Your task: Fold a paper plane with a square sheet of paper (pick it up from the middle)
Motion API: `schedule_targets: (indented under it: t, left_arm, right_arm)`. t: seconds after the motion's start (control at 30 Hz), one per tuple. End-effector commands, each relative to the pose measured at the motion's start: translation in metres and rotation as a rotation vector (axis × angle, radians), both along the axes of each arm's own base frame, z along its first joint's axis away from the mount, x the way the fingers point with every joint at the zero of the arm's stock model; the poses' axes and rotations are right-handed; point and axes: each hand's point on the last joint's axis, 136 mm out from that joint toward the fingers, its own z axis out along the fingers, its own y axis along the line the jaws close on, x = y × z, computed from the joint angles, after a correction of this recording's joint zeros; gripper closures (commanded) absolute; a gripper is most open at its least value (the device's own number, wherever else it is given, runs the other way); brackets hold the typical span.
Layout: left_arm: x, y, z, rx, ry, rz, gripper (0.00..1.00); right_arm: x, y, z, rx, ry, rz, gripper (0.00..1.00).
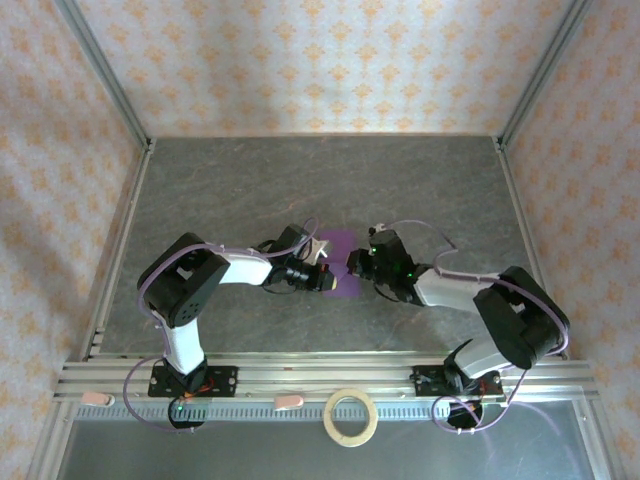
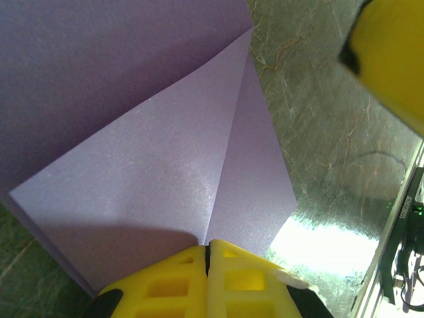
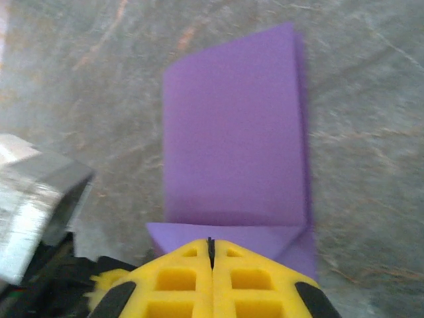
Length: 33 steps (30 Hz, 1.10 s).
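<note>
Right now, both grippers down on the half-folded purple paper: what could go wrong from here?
1. The left gripper and right gripper, both shut, sit close together over the purple paper; a small sideways move could make them collide.
2. The paper lies loose on the table; a push from shut tips may slide it and skew the crease.
3. The folded flap may spring open once released.

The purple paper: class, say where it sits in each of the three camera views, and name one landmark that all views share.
Top external: purple paper at table centre, between left claw and right claw.
Left wrist: upper left and middle, a diagonal flap folded over, just beyond the shut left claw.
Right wrist: middle, an upright rectangle, folded corners at its near edge.
Shared landmark: the grey marbled table.
</note>
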Motion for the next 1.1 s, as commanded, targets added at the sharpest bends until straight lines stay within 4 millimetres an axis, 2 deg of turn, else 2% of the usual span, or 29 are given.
schedule_targets:
  t: [0.0,0.1,0.23,0.4,0.67,0.7,0.8,0.9,1.0,1.07]
  left_arm:
    - [-0.032,0.043,-0.072,0.257,0.136,0.03,1.0]
    - [-0.031,0.043,-0.072,0.257,0.136,0.03,1.0]
    - [-0.032,0.044,-0.073,0.26,0.137,0.031,1.0]
    - [-0.034,0.046,-0.075,0.264,0.141,0.031,1.0]
    - [-0.034,0.045,-0.077,0.264,0.143,0.031,1.0]
    - [-0.035,0.045,-0.078,0.266,0.146,0.03,1.0]
    - [-0.035,0.045,-0.079,0.265,0.149,0.031,1.0]
    - [-0.035,0.046,-0.079,0.266,0.147,0.032,1.0]
    - [-0.036,0.047,-0.081,0.27,0.151,0.032,1.0]
    - [-0.036,0.046,-0.081,0.267,0.149,0.033,1.0]
  right_arm:
    - [0.006,-0.006,0.003,-0.027,-0.045,-0.041,1.0]
    - [0.005,-0.005,-0.004,-0.053,-0.039,-0.038,1.0]
    - [0.004,-0.01,0.0,-0.096,-0.14,-0.046,1.0]
    - [0.006,-0.021,0.019,-0.191,-0.296,-0.08,1.0]
    - [0.011,-0.036,0.057,-0.146,-0.412,-0.174,1.0]
    - [0.01,-0.035,0.058,-0.133,-0.395,-0.172,1.0]
    - [0.002,-0.009,0.062,-0.004,-0.317,-0.015,1.0]
    - [-0.003,0.014,0.055,0.174,-0.126,0.093,1.0]
    - [-0.003,0.02,0.036,0.221,0.028,0.056,1.0]
    - [-0.004,0.026,0.029,0.216,0.046,0.088,1.0]
